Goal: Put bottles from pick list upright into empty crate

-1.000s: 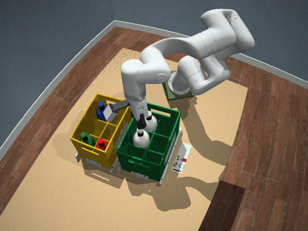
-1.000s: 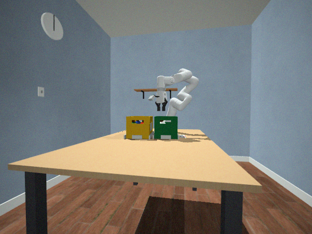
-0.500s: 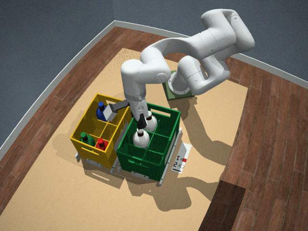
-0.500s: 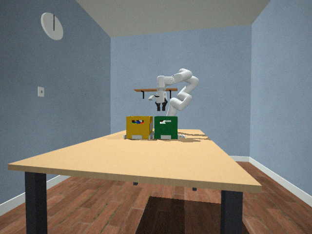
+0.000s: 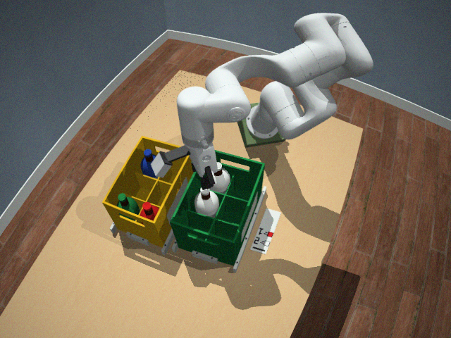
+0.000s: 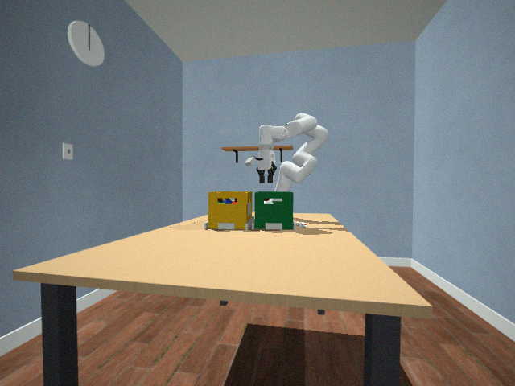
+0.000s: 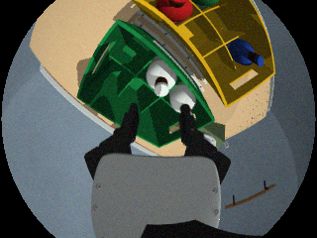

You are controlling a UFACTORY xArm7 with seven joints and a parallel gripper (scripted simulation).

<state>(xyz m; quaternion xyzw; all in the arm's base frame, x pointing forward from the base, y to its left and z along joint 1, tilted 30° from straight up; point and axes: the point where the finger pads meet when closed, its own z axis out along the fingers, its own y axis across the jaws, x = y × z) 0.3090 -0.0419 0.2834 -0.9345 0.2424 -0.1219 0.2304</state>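
The green crate [image 5: 220,207] holds two upright white-label bottles, one in its middle left cell [image 5: 206,201] and one in its back left cell [image 5: 220,178]. The yellow crate [image 5: 145,189] next to it holds a blue-label bottle [image 5: 147,162], a green-label bottle [image 5: 126,203] and a red-label bottle [image 5: 147,210], all upright. My gripper [image 5: 207,182] hangs open and empty above the white bottles, clear of the crate rim in the side view [image 6: 265,179]. The wrist view shows both fingers apart above the white bottles [image 7: 160,78] [image 7: 182,98]. The pick list [image 5: 266,232] lies right of the green crate.
Both crates stand level side by side on grey rails, as the side view shows for the yellow crate [image 6: 229,209] and the green crate [image 6: 273,209]. The green crate's three right cells are empty. The arm's base plate [image 5: 260,131] sits behind the crates.
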